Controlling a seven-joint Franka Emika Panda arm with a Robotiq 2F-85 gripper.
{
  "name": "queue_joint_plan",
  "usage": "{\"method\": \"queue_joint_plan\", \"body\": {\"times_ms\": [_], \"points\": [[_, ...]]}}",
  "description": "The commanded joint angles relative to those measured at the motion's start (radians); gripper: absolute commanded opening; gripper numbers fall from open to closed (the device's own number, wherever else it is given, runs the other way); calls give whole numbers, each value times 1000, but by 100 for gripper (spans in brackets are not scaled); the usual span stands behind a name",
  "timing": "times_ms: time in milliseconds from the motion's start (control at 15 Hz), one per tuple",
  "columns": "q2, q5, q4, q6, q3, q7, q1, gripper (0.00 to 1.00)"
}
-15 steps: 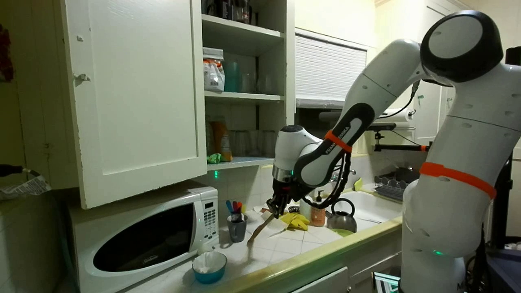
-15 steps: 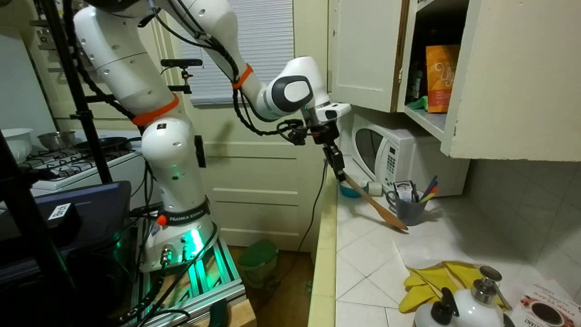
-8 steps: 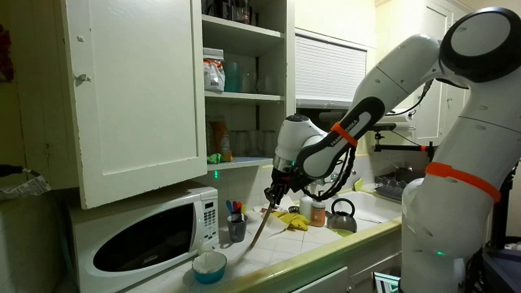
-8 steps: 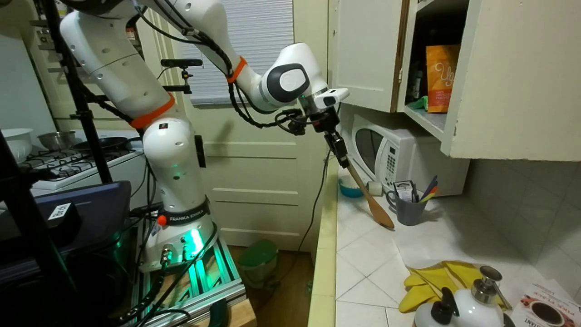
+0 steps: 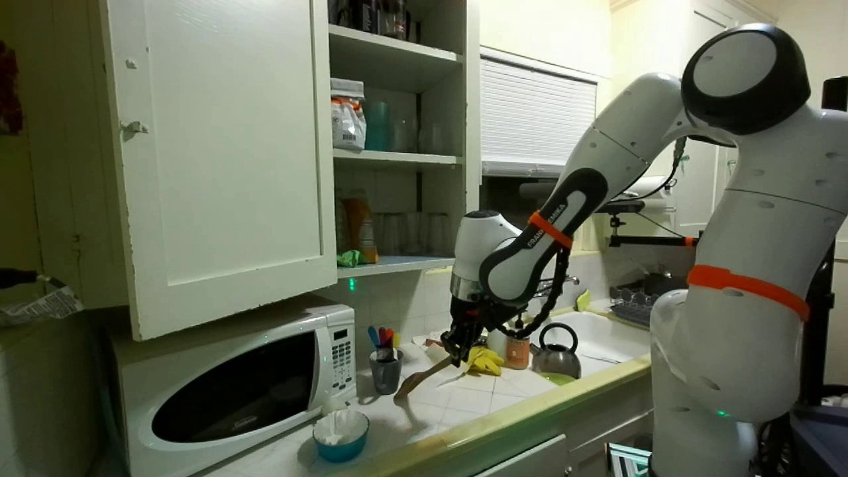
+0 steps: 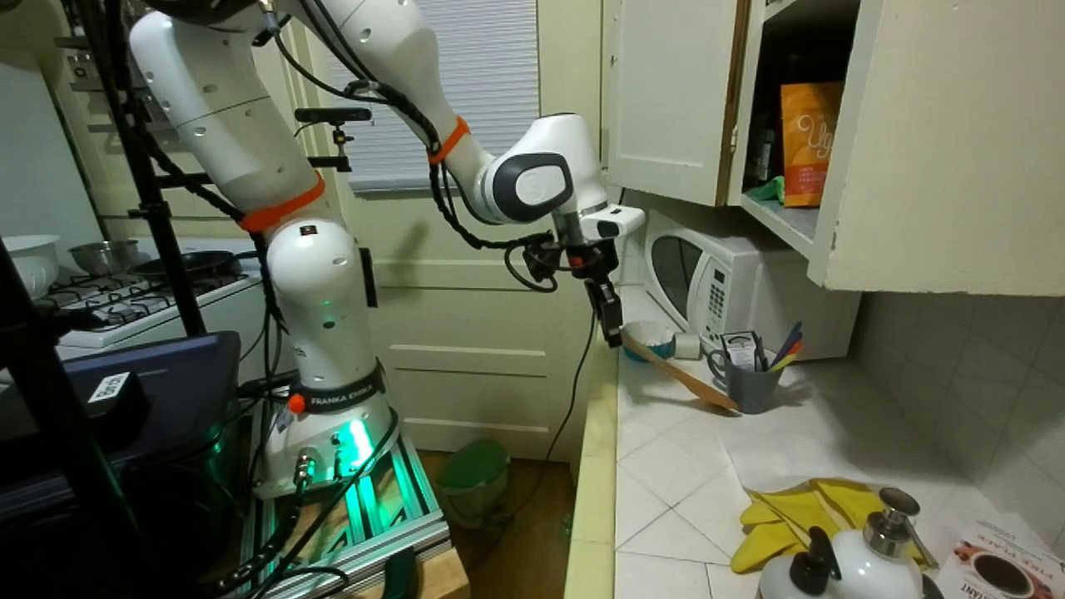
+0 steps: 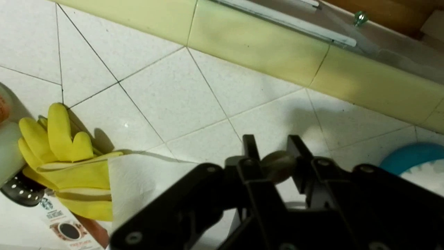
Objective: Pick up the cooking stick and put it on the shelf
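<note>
wooden stick [image 6: 684, 379] slants; gripper [image 7: 272, 148] jaws narrow, holding its handle end. gripped so far back, it may twist, or knock the mug [image 6: 753, 388] just beside when lifted.

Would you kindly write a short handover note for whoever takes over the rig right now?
Gripper: shut on the handle end of the cooking stick.
Cooking stick: tilted, flat end lowest, near the gray mug; whether it touches the counter is unclear.
Shelf: lowest white board, above the counter, with an orange bag on it.
Done: stick grasped.
Left: raise it to the shelf, lay it down and release.
</note>
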Motion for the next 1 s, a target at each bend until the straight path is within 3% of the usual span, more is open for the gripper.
{"method": "queue_joint_plan", "body": {"times_ms": [0,67,400,800,867,933], "points": [[74,55,0,-23,-46,-79,37,7],[118,170,0,-10,54,-175,-53,7],[309,418,72,-10,89,-401,-74,7],[535,467,206,39,155,-420,-150,7],[563,480,229,38,170,-430,-159,52],[590,488,253,30,186,-435,-167,53]]}}
